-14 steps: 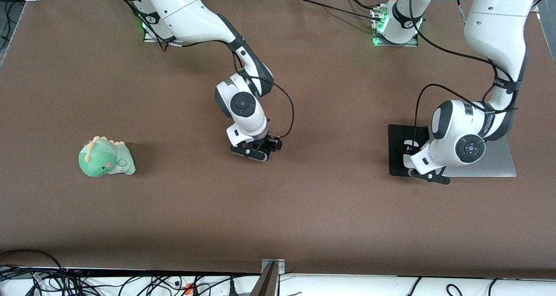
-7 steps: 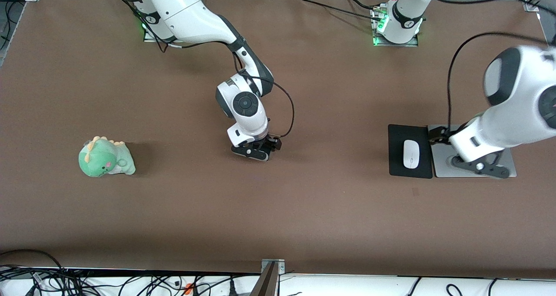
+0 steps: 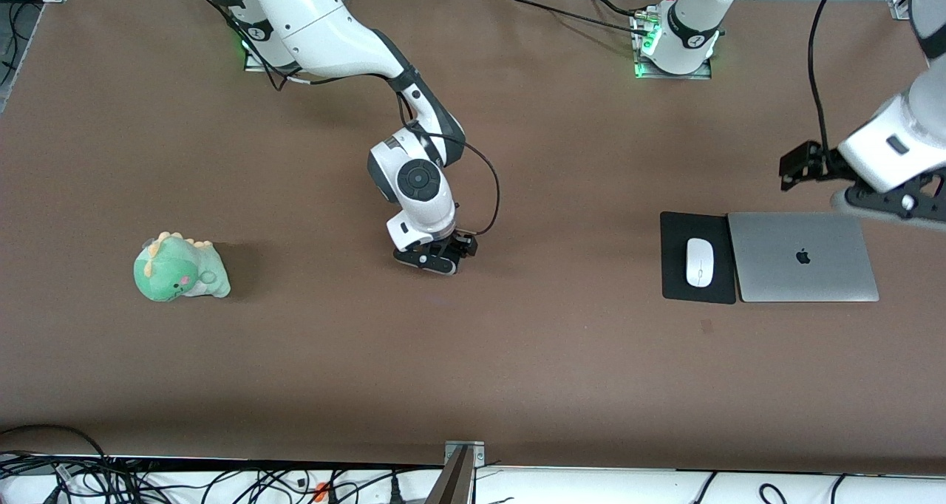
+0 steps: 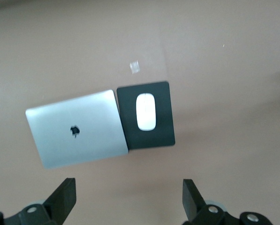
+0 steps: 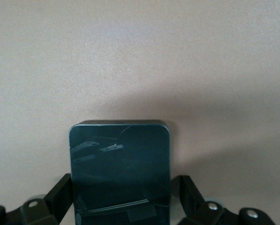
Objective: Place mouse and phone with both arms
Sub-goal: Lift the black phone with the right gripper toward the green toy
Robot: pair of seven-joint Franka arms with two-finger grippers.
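Note:
The white mouse lies on a black mouse pad toward the left arm's end of the table; it also shows in the left wrist view. My left gripper is open and empty, raised high over the laptop's edge nearer the robot bases; its fingers stand wide apart. My right gripper is low at the table's middle. In the right wrist view the black phone lies flat between its open fingers, with a thin gap at one side. The phone is hidden in the front view.
A closed silver laptop lies beside the mouse pad. A green dinosaur plush sits toward the right arm's end of the table. The table's front edge has a metal bracket and cables.
My left gripper has let go of the mouse on the pad and risen away past the laptop. My right gripper has stayed almost still over the phone.

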